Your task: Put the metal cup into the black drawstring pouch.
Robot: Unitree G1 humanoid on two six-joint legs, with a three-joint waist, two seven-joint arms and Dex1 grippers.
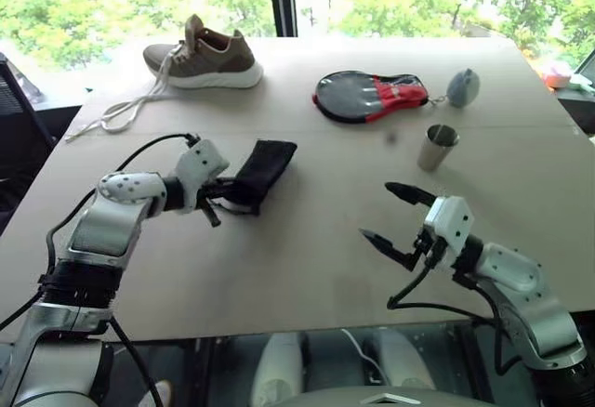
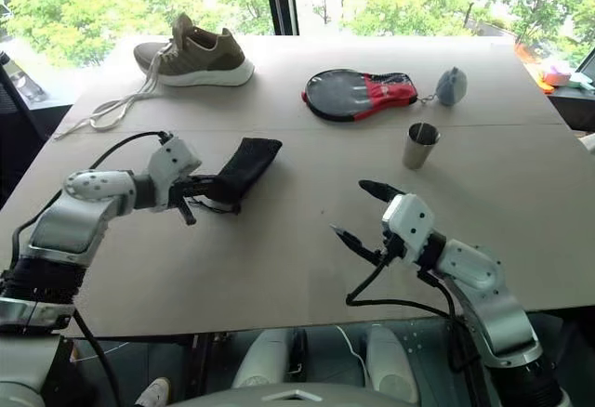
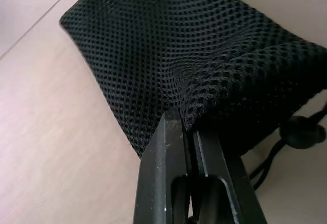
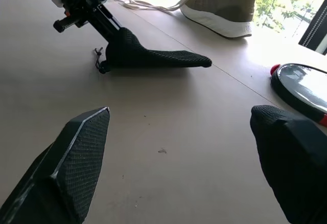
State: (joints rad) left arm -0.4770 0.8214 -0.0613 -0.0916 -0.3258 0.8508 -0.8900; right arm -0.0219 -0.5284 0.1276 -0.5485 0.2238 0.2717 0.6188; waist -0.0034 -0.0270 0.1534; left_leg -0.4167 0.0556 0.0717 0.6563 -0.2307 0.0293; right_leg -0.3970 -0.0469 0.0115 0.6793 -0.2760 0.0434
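Your left tool (image 1: 221, 204) is clamped on the mouth edge of the black drawstring pouch (image 1: 262, 173), pinching the mesh beside the cord; the pouch lies flat on the bench (image 1: 307, 268), its long axis running away from that tool toward the far right. Your right tool (image 1: 398, 219) hangs with its fingers wide apart and nothing between them. The metal cup (image 1: 437, 147) stands upright, ahead of the right tool and slightly to its right, well apart from the pouch. The right arm is plainly the nearer one, so the cup looks like its pick.
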